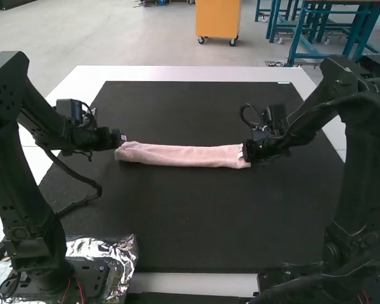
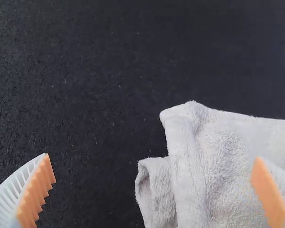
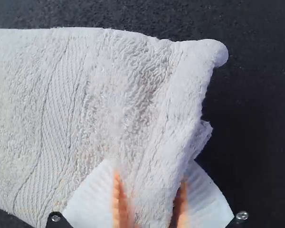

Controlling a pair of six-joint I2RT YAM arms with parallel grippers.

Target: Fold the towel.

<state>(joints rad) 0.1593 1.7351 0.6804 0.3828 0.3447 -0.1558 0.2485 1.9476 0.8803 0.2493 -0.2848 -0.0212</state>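
1. The towel [image 1: 183, 155], a folded long strip, lies crosswise on the black mat [image 1: 190, 221], nearer its far edge than its near one.
2. At the strip's left end I see the left gripper [image 1: 121, 137], fingers wide apart, part of that end between them.
3. The right gripper [image 1: 242, 152] is at the opposite end, narrowed on the towel's folded edge.

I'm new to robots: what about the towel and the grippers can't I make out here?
- Number of layers in the towel: hidden inside the folds, high view.
- Towel's far end: cut off by the edge, left wrist view.
- What lies between the right gripper's pads: partly hidden by towel, right wrist view.
- Left gripper's ribs: too small, high view.
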